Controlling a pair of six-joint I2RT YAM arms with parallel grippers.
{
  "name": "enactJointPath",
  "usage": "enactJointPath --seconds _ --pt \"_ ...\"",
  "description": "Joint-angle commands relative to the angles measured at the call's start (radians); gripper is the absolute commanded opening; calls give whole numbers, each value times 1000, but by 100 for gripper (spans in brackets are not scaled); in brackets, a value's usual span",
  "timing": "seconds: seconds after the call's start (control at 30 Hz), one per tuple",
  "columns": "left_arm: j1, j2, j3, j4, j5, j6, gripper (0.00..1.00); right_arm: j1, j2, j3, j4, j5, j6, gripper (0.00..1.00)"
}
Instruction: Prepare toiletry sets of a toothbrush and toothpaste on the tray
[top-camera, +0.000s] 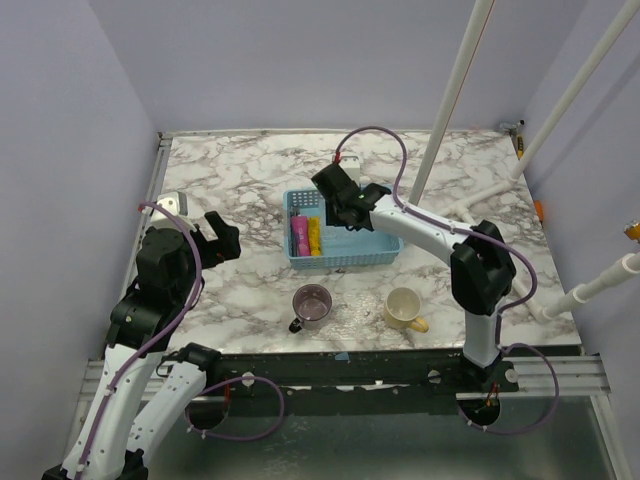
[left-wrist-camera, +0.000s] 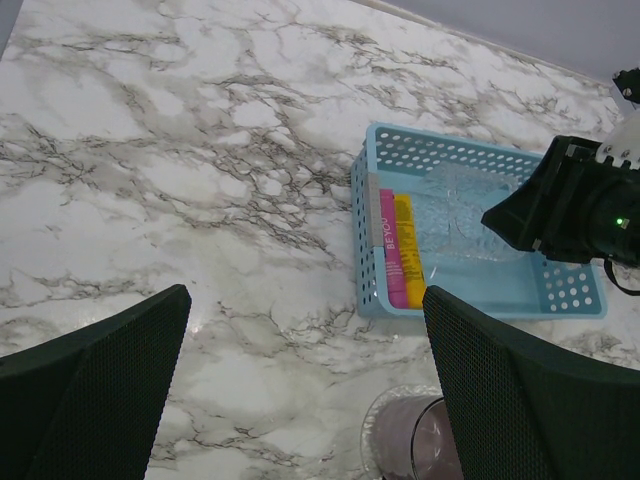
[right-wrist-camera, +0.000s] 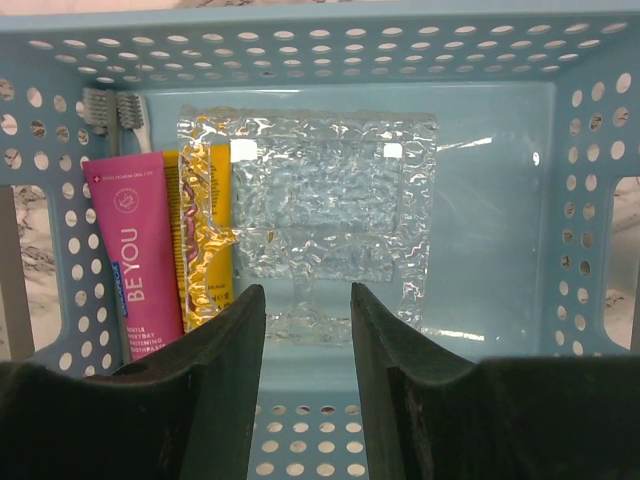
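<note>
Now right gripper (right-wrist-camera: 305, 295) half open, empty; pink tube (right-wrist-camera: 135, 250) just left: likely light, soft, slick; pinch mid-body. Left gripper (left-wrist-camera: 308, 300) wide open, empty.

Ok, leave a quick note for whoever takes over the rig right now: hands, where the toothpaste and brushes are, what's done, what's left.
Left hand: open, empty, hovering over the table left of the blue basket.
Right hand: jaws partly apart, nothing between them, over the basket's middle above a clear crinkled plastic sheet.
Things: pink tube and yellow tube lie side by side along the basket's left wall. Two toothbrush heads show in the corner past the pink tube's end. The plastic overlaps the yellow tube.
Done: tubes and brushes are in the basket.
Left: probably withdrawing the right hand. I cannot tell what the plastic is for.
</note>
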Motion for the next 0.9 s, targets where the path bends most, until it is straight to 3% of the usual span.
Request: enactJointPath --seconds 0.0,0.6,0.87 --pt "-3 0 -2 14 22 12 98 -15 32 28 30 -24 22 43" --pt "-3 2 -2 14 29 11 98 -24 96 28 59 -44 47 42" --pt "-3 5 -2 15 31 12 98 -30 108 21 59 -46 45 23"
